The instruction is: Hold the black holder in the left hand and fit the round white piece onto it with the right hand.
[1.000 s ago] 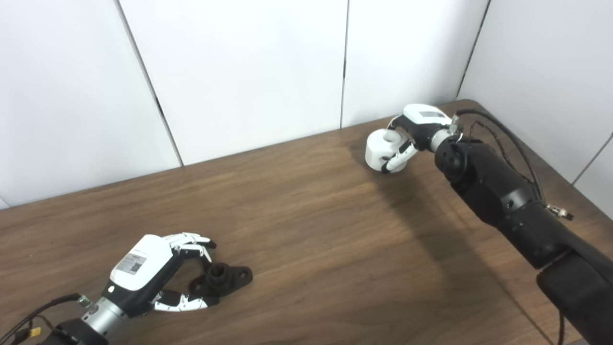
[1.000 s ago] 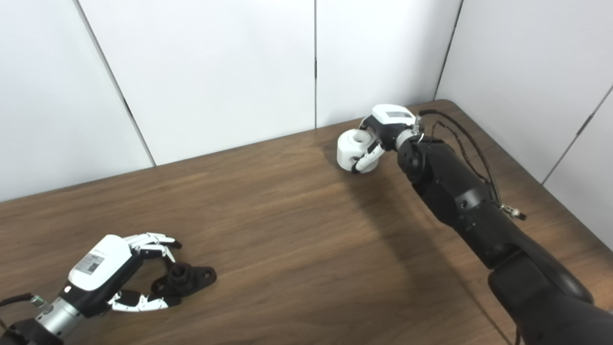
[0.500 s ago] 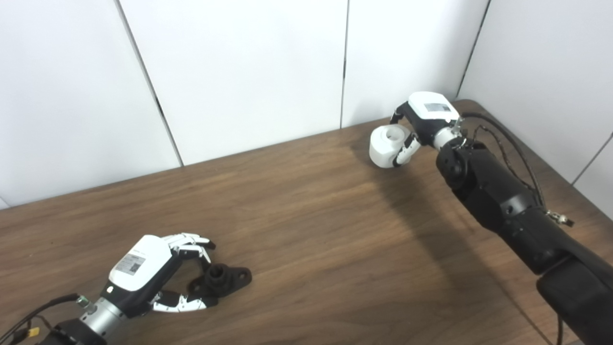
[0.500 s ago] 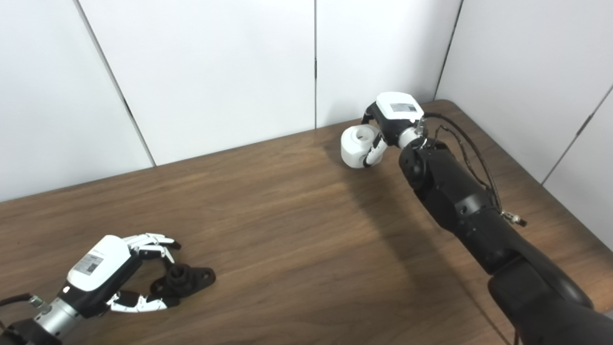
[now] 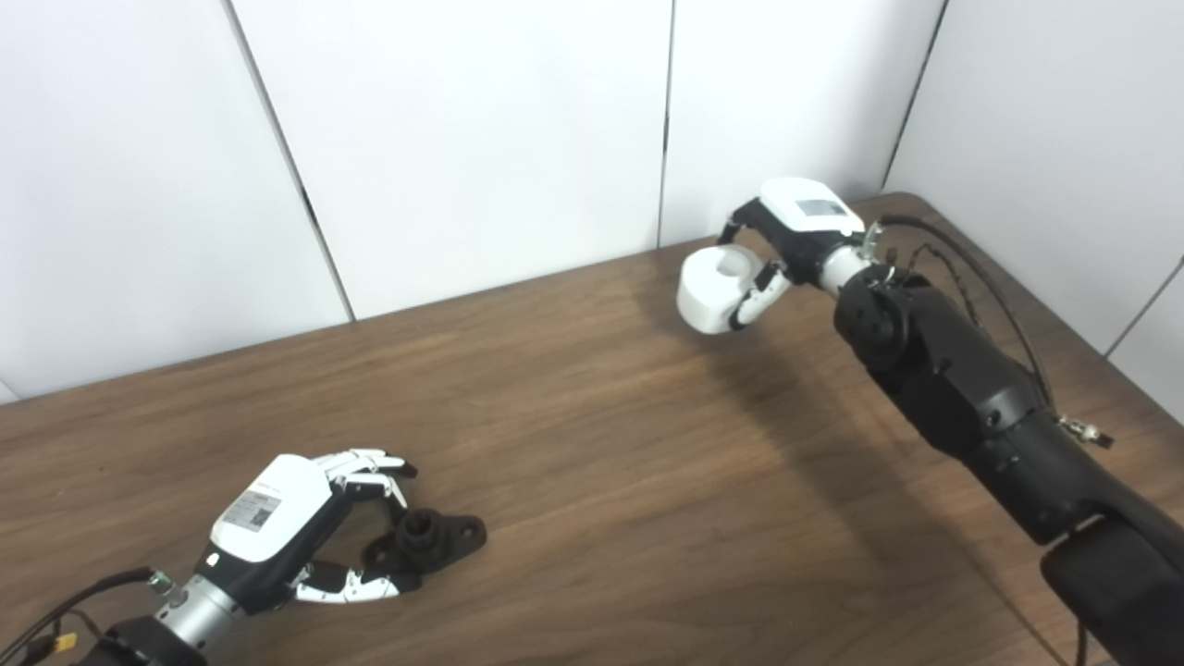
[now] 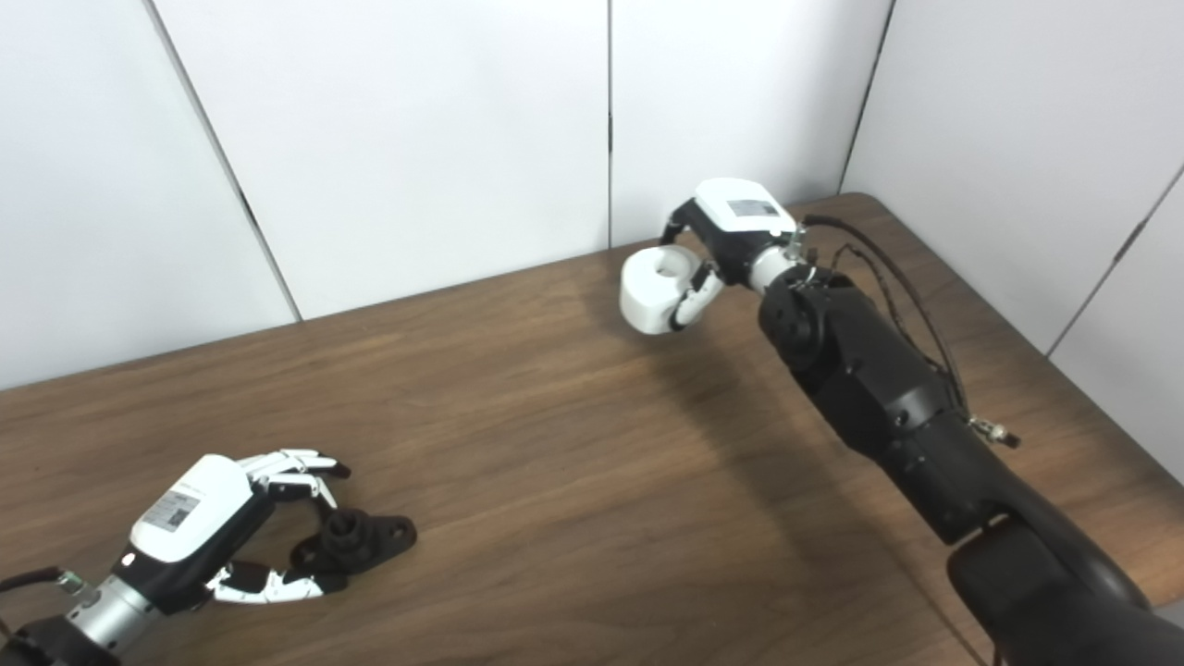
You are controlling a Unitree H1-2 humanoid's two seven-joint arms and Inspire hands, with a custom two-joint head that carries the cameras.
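Note:
The black holder (image 5: 430,535) lies flat on the wooden table (image 5: 601,444) at the near left, with a short round post standing up from it. My left hand (image 5: 296,527) is partly shut around the holder's left end, fingers behind it and thumb in front; I cannot tell if they touch it. My right hand (image 5: 795,231) is shut on the round white piece (image 5: 710,291), a thick white cylinder with a hole in its top. It holds the piece in the air above the far right part of the table, far from the holder.
White wall panels (image 5: 481,139) stand right behind the table's far edge and along its right side. The table's rounded far right corner (image 5: 911,199) is just behind my right hand. Loose cables (image 5: 971,259) run along my right forearm.
My right hand has lifted the white piece a little and carried it to the left. My left hand and the black holder have not moved.

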